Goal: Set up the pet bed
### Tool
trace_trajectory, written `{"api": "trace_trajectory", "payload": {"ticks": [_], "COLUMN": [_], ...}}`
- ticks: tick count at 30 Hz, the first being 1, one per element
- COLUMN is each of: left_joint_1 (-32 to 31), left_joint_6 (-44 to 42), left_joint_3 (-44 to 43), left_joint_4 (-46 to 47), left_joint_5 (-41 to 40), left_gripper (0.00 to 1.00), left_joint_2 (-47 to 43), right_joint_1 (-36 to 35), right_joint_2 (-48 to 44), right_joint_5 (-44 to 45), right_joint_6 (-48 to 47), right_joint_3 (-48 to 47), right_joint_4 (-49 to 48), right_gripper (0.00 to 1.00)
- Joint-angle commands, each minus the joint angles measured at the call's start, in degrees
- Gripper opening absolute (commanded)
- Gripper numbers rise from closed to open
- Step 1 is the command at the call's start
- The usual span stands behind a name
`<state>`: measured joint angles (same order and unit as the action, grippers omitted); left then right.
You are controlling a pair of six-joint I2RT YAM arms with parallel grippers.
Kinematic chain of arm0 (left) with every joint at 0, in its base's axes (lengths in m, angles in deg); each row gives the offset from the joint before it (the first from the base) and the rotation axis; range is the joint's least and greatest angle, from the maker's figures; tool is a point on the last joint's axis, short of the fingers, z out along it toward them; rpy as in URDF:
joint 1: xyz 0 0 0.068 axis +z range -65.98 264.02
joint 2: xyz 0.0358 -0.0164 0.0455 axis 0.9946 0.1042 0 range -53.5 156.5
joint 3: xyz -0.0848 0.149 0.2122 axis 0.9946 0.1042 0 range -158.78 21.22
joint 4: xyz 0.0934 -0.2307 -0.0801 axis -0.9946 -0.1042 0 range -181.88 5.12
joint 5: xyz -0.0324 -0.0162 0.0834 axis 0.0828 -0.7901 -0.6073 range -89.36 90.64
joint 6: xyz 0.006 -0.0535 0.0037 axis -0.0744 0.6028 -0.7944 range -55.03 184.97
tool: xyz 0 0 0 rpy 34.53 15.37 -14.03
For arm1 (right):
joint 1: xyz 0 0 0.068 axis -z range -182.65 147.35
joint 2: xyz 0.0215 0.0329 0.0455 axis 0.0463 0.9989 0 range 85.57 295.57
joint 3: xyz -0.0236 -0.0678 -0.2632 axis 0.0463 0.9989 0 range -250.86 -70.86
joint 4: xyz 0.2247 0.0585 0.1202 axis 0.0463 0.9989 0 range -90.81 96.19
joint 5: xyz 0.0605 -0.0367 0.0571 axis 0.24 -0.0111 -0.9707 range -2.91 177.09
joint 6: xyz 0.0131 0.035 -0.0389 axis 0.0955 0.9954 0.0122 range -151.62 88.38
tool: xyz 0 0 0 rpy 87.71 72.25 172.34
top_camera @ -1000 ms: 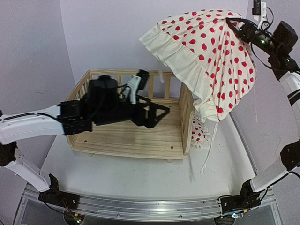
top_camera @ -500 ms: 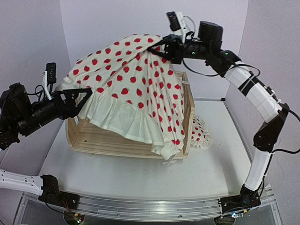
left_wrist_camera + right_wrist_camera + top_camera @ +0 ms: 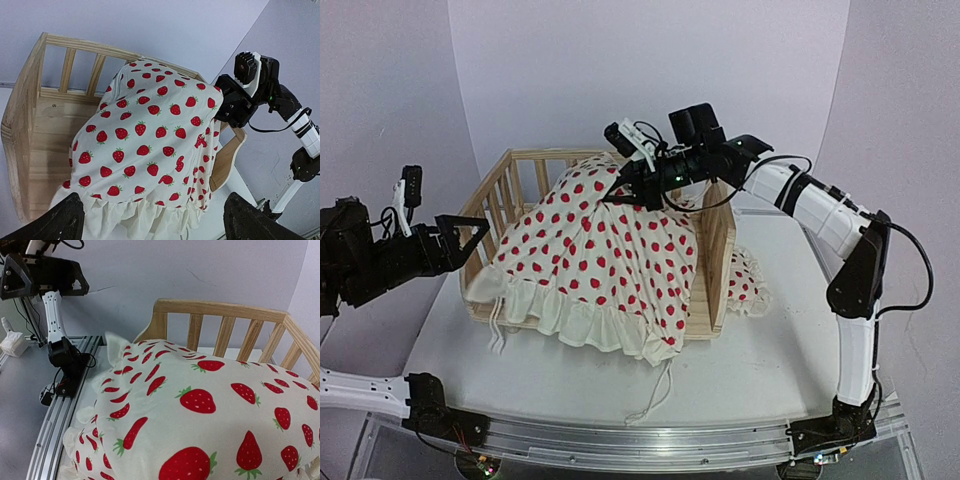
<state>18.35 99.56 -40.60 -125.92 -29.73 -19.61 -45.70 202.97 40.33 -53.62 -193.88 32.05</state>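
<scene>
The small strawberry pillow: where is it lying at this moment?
In the top view, the small pillow lies on the table at the right side, close beside the outside of the wooden frame, beyond the draped cushion.

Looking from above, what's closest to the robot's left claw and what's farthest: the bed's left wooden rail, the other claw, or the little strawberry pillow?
From the left gripper:
1. Left rail of the pet bed, right beside its open jaws.
2. Right gripper, over the bed's middle, shut on the cushion.
3. Small pillow, on the table past the bed's right side.
</scene>
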Motion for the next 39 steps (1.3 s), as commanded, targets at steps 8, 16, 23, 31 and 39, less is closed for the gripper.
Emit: {"api": "trace_trajectory", "payload": {"ticks": [8, 16, 23, 31, 39], "left_joint_1": [-0.06, 11.87, 30.69, 36.64, 37.2], "left_joint_6": [6.49, -2.98, -12.39, -20.01, -24.01], "left_joint_3": [-3.77, -13.12, -22.56, -40.23, -52.73], "left_joint_4": [-2.74, 2.09, 6.05, 3.75, 2.79], "left_joint_5": [-3.4, 9.43, 28.63, 27.11, 27.33], "left_gripper": [0.99, 0.99, 0.99, 0.95, 0.95], "left_joint_2": [10.94, 26.64, 40.78, 65.76, 81.77], "right_joint_1": [-0.19, -0.69, -3.56, -9.11, -9.08], "right_joint_2": [9.42, -3.87, -12.48, 2.72, 12.16], "right_joint_5": [4.01, 32.83, 44.85, 78.87, 94.69], "right_joint_6": [-8.15, 16.27, 36.26, 31.58, 22.52], "right_joint_3": [-12.72, -1.61, 3.56, -15.17, -17.1], "right_joint_4": [7.5, 8.6, 15.61, 31.27, 30.57], "right_gripper": [0.08, 0.89, 0.8, 0.83, 0.82]}}
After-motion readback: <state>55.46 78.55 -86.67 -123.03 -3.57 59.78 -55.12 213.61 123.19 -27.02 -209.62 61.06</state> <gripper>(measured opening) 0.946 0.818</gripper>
